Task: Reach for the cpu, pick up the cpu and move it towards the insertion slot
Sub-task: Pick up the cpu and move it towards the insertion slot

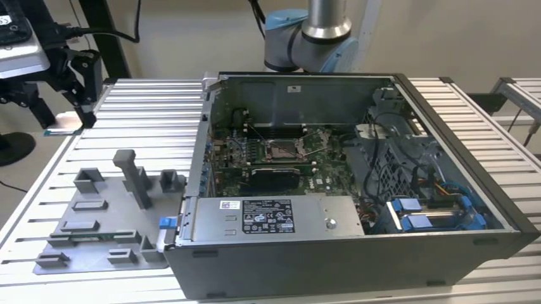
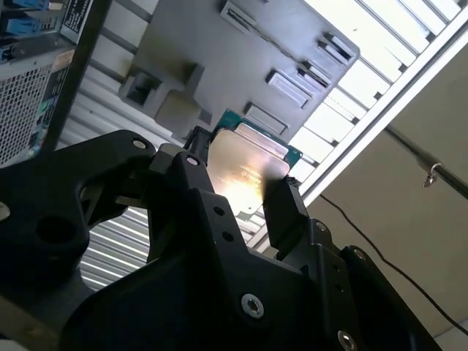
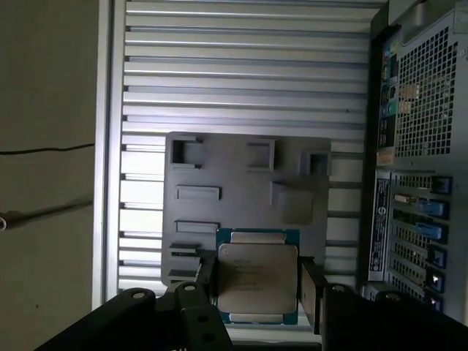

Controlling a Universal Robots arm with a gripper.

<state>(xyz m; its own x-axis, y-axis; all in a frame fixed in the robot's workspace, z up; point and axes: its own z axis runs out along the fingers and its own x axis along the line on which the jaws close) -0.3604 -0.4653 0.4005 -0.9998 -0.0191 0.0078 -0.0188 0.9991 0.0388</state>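
The cpu (image 3: 257, 281), a flat square chip with a silvery top and a teal-green border, sits between the two black fingers (image 3: 207, 284) of my gripper (image 3: 257, 289), which is shut on it. In the second wrist view the cpu (image 2: 245, 170) shows tilted in the gripper (image 2: 238, 186), well above the grey fixture plate (image 2: 219, 51). In the exterior view the gripper (image 1: 75, 120) hangs over the table's edge at the exterior view's left, with the cpu (image 1: 61, 132) seen edge-on. The insertion slot (image 1: 283, 151), a shiny square frame with a dark centre, lies on the green motherboard inside the open case.
The open computer case (image 1: 355, 253) takes up the middle and the exterior view's right of the slatted metal table (image 1: 152, 120). The grey fixture plate (image 1: 114, 216) with upright blocks lies beside it at the exterior view's left. The arm's base (image 1: 305, 38) stands behind the case.
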